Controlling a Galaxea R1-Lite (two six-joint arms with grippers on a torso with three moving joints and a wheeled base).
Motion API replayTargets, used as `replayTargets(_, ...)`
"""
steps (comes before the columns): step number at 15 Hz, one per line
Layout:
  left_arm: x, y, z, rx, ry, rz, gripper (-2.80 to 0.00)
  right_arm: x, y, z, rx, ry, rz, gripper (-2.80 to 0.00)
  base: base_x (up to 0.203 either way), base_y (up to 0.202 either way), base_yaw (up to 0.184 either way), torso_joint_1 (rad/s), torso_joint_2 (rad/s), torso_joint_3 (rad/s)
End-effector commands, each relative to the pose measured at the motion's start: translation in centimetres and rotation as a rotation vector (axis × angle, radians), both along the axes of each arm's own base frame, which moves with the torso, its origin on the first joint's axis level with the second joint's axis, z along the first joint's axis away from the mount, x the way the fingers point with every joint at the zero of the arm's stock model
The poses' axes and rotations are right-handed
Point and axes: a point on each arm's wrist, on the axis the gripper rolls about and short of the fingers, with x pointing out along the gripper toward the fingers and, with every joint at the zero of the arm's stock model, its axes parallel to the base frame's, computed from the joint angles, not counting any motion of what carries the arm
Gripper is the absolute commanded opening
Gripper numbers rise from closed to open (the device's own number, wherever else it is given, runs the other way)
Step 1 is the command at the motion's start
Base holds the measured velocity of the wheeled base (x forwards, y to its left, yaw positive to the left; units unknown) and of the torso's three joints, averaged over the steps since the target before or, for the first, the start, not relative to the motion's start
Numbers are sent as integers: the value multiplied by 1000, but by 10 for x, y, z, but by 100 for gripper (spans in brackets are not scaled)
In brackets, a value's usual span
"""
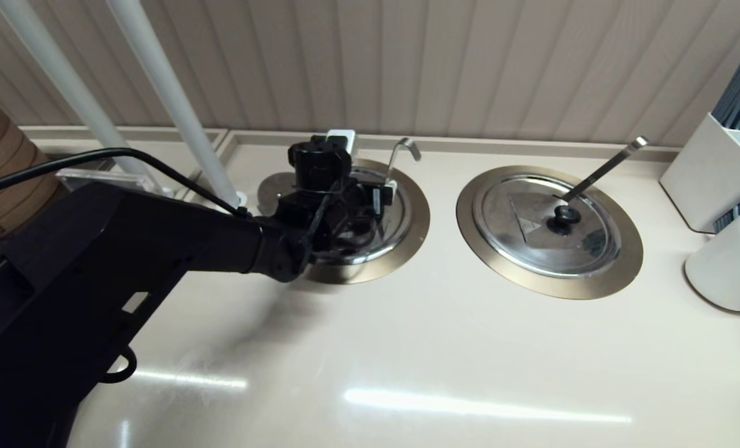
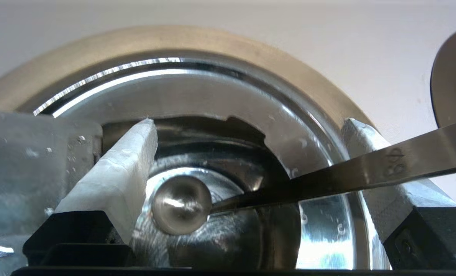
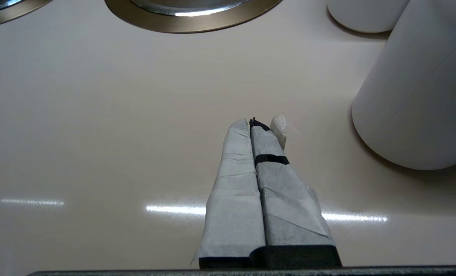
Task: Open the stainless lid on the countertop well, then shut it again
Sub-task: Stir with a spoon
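Note:
The countertop well (image 1: pixel 418 218) on the left stands uncovered; its hooked ladle handle (image 1: pixel 404 149) rises at the back rim. In the left wrist view I look into the steel-lined hole past the bronze ring (image 2: pixel 174 42), with the ladle bowl (image 2: pixel 181 205) at the bottom. The stainless lid (image 1: pixel 273 188) shows as a shiny sliver left of the well, mostly behind my arm; knob and sticker are hidden. My left gripper (image 1: pixel 357 211) (image 2: pixel 249 122) hangs open over the well mouth, empty, and the ladle handle (image 2: pixel 366 172) crosses its right finger. My right gripper (image 3: pixel 256 122) is shut above bare counter.
The twin lid (image 1: pixel 547 224) covers the right well, its flat ladle handle (image 1: pixel 606 165) sticking out. White cups (image 1: pixel 730 261) (image 3: pixel 415 96) and a white holder (image 1: pixel 712 174) stand at the right edge. A bamboo steamer (image 1: pixel 3 180) and two white poles (image 1: pixel 165 93) are at the left.

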Motion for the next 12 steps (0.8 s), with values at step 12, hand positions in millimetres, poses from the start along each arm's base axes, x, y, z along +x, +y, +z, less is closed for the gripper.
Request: replayTargets(12,64,13,-21,-23,-58,-33,0,0,0,-1,0,4,0,-280,0,0,0,0,0,0)
